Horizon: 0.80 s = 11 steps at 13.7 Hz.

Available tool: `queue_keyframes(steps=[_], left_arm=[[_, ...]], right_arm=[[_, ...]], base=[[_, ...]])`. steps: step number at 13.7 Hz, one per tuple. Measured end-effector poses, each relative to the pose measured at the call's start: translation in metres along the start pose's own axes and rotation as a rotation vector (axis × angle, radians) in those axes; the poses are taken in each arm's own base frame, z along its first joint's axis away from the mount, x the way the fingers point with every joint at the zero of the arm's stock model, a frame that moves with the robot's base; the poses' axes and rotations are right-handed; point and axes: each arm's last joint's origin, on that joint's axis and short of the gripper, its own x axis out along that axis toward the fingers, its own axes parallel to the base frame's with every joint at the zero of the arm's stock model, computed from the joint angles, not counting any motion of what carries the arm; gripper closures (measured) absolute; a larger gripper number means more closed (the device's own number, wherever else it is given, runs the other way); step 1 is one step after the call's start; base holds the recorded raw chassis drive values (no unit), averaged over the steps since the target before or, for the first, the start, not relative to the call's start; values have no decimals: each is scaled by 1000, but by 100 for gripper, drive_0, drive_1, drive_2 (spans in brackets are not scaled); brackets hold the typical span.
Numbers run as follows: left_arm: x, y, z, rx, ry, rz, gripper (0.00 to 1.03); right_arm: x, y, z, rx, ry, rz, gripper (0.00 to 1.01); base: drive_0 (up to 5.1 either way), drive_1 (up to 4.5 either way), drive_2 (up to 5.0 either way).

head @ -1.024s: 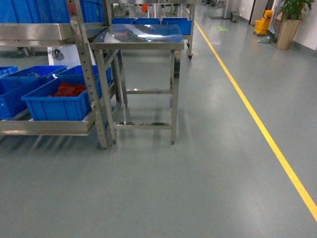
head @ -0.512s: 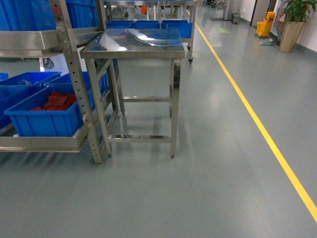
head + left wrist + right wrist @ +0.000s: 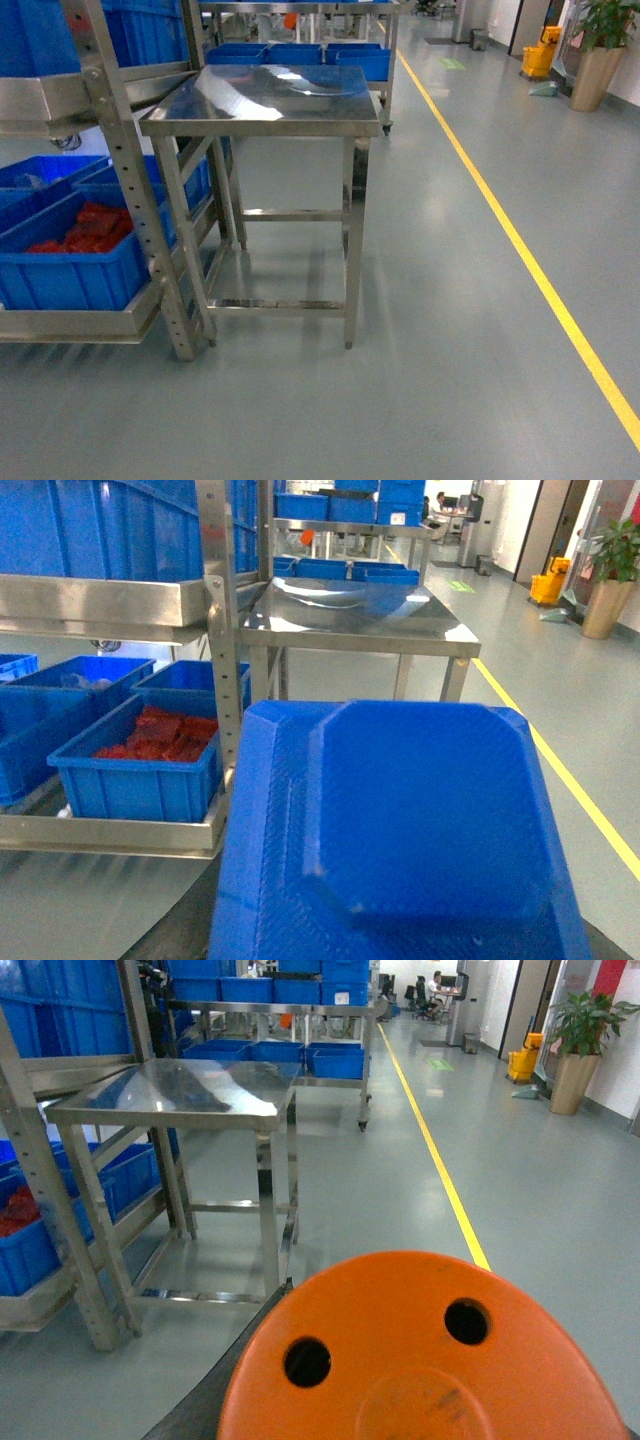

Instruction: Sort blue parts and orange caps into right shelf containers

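Blue part [image 3: 420, 830] is seen filling the left wrist view, orange cap [image 3: 420, 1360] the right; fingers can't be seen, but each gripper most likely holds its part. Shelf crates [image 3: 70, 270] sit off left, nearer the left arm.

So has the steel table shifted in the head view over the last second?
Yes. The steel table sits lower and further left against the yellow floor line, and looks larger; it appears the robot itself rolled closer.
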Motion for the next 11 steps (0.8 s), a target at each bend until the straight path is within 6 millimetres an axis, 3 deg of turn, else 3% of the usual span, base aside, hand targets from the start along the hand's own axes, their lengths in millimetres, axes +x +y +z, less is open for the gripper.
queue_keyframes(steps=[11], left_arm=[[0,0,0,0,-2,0,61]], right_arm=[[0,0,0,0,-2,0,57]], base=[[-2,420,-423]])
